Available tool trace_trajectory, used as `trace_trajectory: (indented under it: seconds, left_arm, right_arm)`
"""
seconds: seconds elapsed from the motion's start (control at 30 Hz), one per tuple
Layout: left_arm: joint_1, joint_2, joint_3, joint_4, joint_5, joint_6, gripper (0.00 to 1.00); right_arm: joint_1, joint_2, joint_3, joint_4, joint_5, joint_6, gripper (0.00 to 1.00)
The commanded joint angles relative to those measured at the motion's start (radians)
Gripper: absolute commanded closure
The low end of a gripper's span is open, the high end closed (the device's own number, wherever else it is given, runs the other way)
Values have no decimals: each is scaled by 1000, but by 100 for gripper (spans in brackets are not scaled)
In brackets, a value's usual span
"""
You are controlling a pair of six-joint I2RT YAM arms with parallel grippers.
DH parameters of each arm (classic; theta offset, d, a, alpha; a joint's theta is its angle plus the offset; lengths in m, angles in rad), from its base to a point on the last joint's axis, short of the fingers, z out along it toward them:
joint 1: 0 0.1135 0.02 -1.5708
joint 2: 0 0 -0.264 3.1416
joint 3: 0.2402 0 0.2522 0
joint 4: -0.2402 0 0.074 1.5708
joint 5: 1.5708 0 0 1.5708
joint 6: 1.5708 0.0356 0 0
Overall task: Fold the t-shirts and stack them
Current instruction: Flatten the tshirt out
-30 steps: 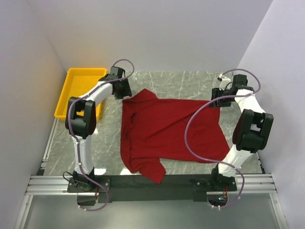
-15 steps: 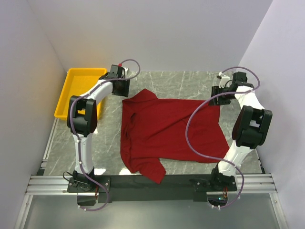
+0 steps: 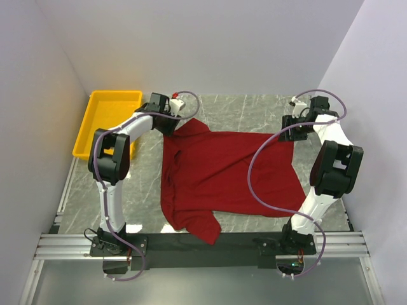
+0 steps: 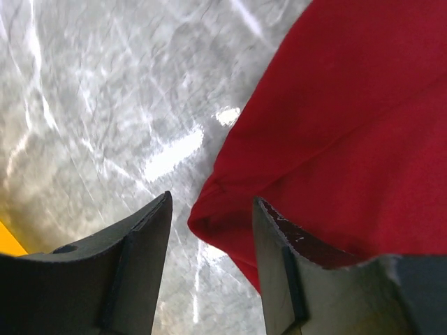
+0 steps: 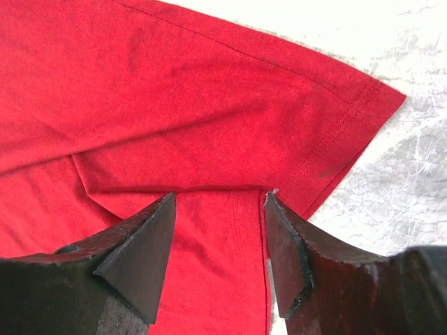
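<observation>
A dark red t-shirt (image 3: 222,175) lies spread on the marble table, its near left part folded over. My left gripper (image 3: 169,122) hovers at the shirt's far left sleeve. In the left wrist view that gripper (image 4: 212,201) is open, and the rounded edge of the t-shirt (image 4: 335,125) reaches into the gap between the fingers (image 4: 136,265). My right gripper (image 3: 290,131) is at the shirt's far right corner. In the right wrist view it (image 5: 220,197) stands open just above a stitched hem of the t-shirt (image 5: 209,91), with cloth below both fingertips.
A yellow bin (image 3: 108,121) stands at the far left of the table (image 3: 241,108). White walls close in the left, back and right sides. A black rail (image 3: 203,244) carries both arm bases along the near edge.
My left wrist has swung right and turned, keeping its fingers at the shirt's far left sleeve edge. The right arm shifted slightly back, then held still.
</observation>
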State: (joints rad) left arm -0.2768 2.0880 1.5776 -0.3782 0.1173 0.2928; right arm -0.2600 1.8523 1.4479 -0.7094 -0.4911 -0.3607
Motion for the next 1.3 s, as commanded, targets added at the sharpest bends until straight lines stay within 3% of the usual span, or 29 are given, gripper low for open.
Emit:
trace_trajectory:
  seconds: [0.0,0.8,0.9,0.93,1.03,1.27]
  left_arm:
    - [-9,0,56,30,59,104,46]
    - [-51,107,94,50,-73,118,51]
    - [-52,103,93,61,-94,117,59]
    - [-52,101,93,61,-97,117,70]
    - [-52,89,96,65,-105,103,83]
    - [-45,17,82,78,-24,46,90]
  right_arm:
    - [-5,4,32,-7,-6,-14,39]
    - [-7,16,48,-16,-10,2,38]
    - [-7,15,45,-13,-9,3,38]
    - [-7,13,43,-13,-9,3,38]
    - [-7,13,42,-12,-9,5,38]
    - [-7,13,35,-9,-4,5,38]
